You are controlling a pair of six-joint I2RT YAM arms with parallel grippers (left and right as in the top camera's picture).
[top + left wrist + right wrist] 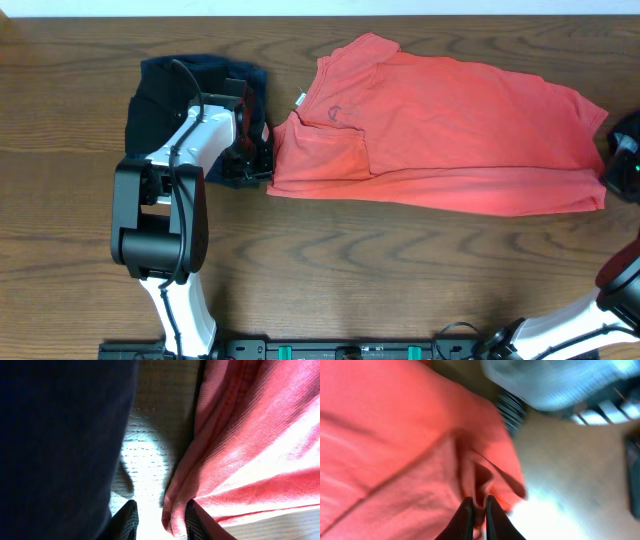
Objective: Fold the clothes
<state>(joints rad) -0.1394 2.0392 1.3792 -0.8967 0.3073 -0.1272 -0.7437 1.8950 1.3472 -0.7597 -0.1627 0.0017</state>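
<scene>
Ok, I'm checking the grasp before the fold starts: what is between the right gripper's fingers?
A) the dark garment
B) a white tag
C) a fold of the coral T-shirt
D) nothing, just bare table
C: in the right wrist view the right gripper has its fingers nearly together, with a pinch of the coral T-shirt bunched between them.

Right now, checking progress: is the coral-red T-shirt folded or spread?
Partly folded: coral-red fabric T-shirt lies long, one sleeve lapped onto its body.
</scene>
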